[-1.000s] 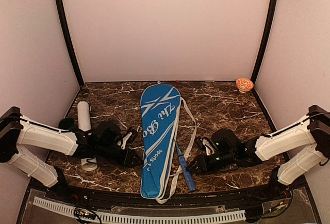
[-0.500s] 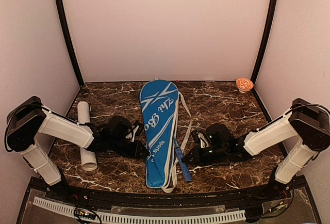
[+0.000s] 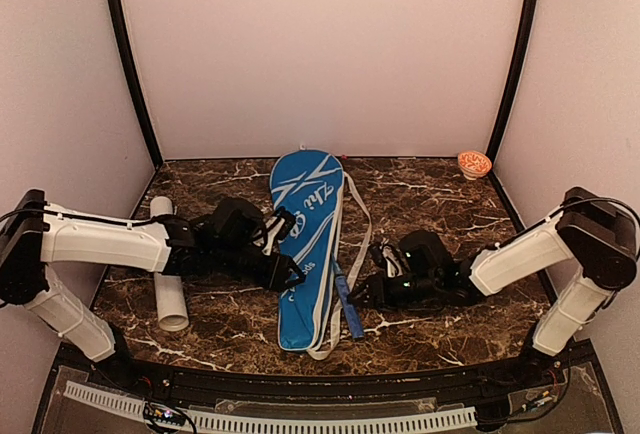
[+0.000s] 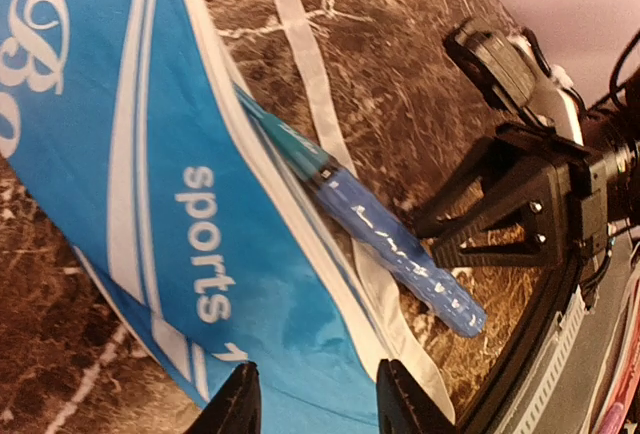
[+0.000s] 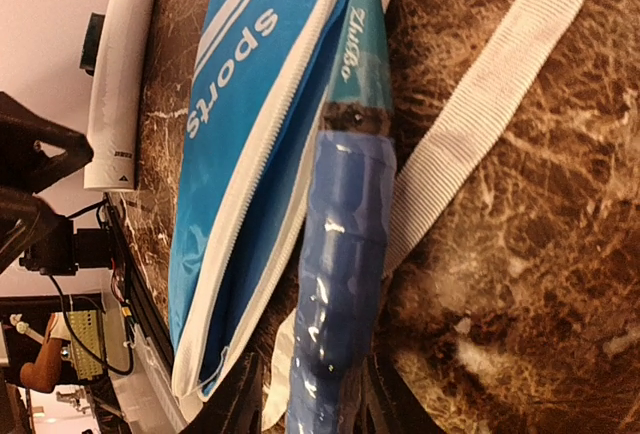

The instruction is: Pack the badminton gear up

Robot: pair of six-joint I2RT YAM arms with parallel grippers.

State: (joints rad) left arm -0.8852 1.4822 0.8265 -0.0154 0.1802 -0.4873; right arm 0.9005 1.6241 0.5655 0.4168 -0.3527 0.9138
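The blue racket cover (image 3: 305,224) with white lettering lies lengthwise mid-table. A blue racket handle (image 3: 346,309) sticks out of its open near right edge. My left gripper (image 3: 292,272) is raised at the cover's left side. In the left wrist view it (image 4: 318,394) is open, its fingers straddling the cover's (image 4: 150,204) near half, the handle (image 4: 395,249) beyond. My right gripper (image 3: 362,296) is at the handle. In the right wrist view it (image 5: 308,394) is open, with the handle (image 5: 340,254) between its fingers and a gap on one side.
A long white tube (image 3: 166,274) lies at the left, under my left arm. The cover's white strap (image 3: 362,224) loops over the marble on the right of the cover. A small orange-patterned bowl (image 3: 474,163) stands in the far right corner.
The cover and the handle have slid away from the near edge toward the back wall. Both grippers have moved forward and inward with them.
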